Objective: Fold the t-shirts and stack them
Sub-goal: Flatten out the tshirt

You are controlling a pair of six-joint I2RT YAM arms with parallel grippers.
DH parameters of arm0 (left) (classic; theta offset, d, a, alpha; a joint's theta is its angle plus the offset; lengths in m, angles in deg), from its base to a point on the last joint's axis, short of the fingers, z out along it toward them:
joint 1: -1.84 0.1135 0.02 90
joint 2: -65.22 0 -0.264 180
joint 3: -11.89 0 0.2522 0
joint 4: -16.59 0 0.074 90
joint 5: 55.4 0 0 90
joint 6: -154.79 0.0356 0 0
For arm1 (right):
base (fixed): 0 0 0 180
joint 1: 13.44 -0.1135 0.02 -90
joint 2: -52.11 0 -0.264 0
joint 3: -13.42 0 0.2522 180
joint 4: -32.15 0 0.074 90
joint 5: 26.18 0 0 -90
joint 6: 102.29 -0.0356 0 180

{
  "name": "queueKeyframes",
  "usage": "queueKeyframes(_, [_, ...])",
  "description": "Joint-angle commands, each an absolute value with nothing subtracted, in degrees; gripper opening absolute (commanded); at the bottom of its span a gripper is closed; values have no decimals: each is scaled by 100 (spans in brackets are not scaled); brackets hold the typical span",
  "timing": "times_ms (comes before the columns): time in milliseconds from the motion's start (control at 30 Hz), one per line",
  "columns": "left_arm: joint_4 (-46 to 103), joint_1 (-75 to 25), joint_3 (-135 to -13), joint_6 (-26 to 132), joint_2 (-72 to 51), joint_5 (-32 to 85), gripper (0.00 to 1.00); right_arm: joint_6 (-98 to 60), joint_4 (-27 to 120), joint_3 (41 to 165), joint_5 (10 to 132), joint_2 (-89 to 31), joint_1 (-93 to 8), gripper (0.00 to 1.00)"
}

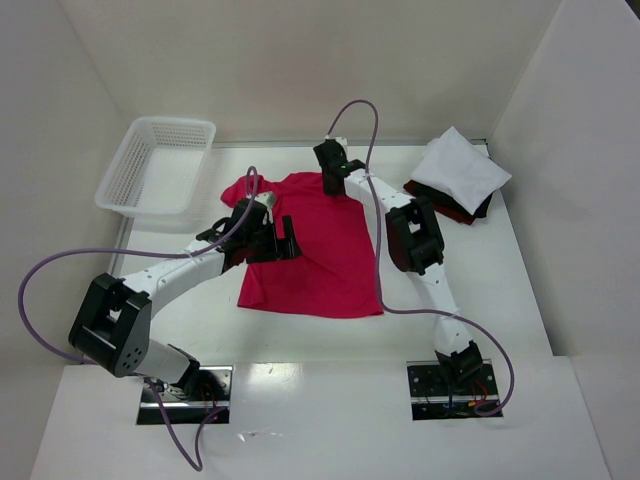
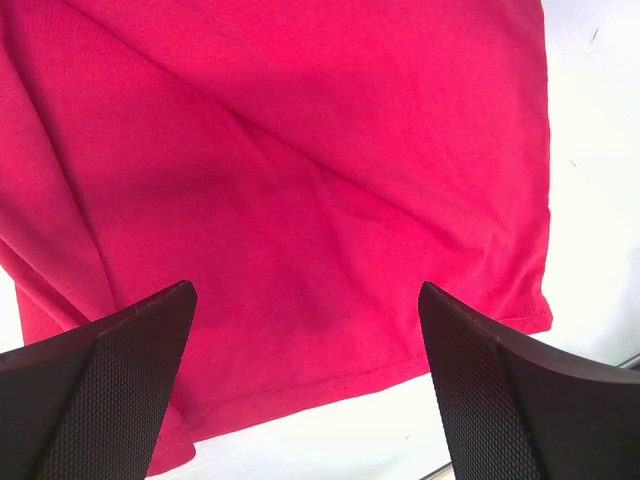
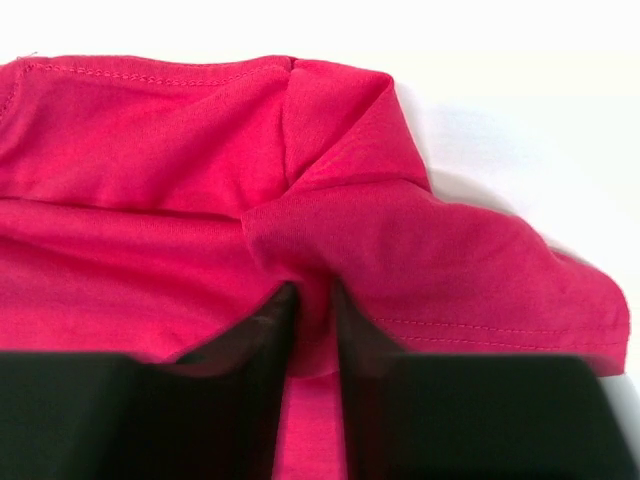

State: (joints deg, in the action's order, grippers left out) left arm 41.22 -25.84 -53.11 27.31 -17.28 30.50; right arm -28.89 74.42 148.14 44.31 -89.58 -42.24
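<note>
Noted white table point(image 1: 330, 345), arms bolted at near edge. Found red t-shirt point(image 1: 320, 250) spread mostly flat at table ctr, hem toward the arm bases, neck end toward far wall, a few long creases across the body. Saw white mesh basket point(image 1: 170, 122) at far L corner, just beside the shirt's L sleeve; cannot tell if touching. Logged white t-shirt point(image 1: 460, 170) folded at far R, resting on top of dark t-shirt point(image 1: 462, 212), only the dark one's edges showing underneath. Both well apart from the red one.

Checked L gripper point(image 1: 282, 240): held over the shirt's L side, about mid-body. In L wrist view, L gripper point(image 2: 305, 292) spread wide, nothing between the fingers, red t-shirt point(image 2: 300, 160) below and ahead, hem edge and bare table showing past it. Cannot tell if fingertips touch cloth.

Checked R gripper point(image 1: 333, 178): at far edge of shirt, by the neck/shoulder area. In R wrist view, R gripper point(image 3: 312, 300) pinched together on a bunched ridge of red t-shirt point(image 3: 150, 150), cloth squeezed up between the two fingers, stitched seam visible just R of grip.
</note>
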Motion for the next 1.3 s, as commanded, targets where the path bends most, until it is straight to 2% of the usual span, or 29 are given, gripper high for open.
queueKeyframes(0, [4072,-2611,-5504,2796,-1749,3108,99,-2854,7517,15119,4159,-8993,-4306,20])
queueKeyframes(133, [4072,-2611,-5557,2857,-1749,2863,99,-2959,7517,15119,4097,-8887,-4306,8])
queueKeyframes(267, [3950,-2865,-5785,3103,-1749,2599,99,-3013,7517,15119,3904,-8624,-4306,1])
queueKeyframes(467, [4089,-3682,-6409,3218,-2372,2950,99,-2960,7570,15181,3851,-8282,-4026,1])
queueKeyframes(800, [3765,-5097,-6805,2735,-3092,3574,99,-2960,7114,14074,3956,-7333,-3383,2])
queueKeyframes(1267, [3764,-6188,-7367,2629,-3805,4506,98,-3013,6946,13643,4440,-7147,-2918,8])
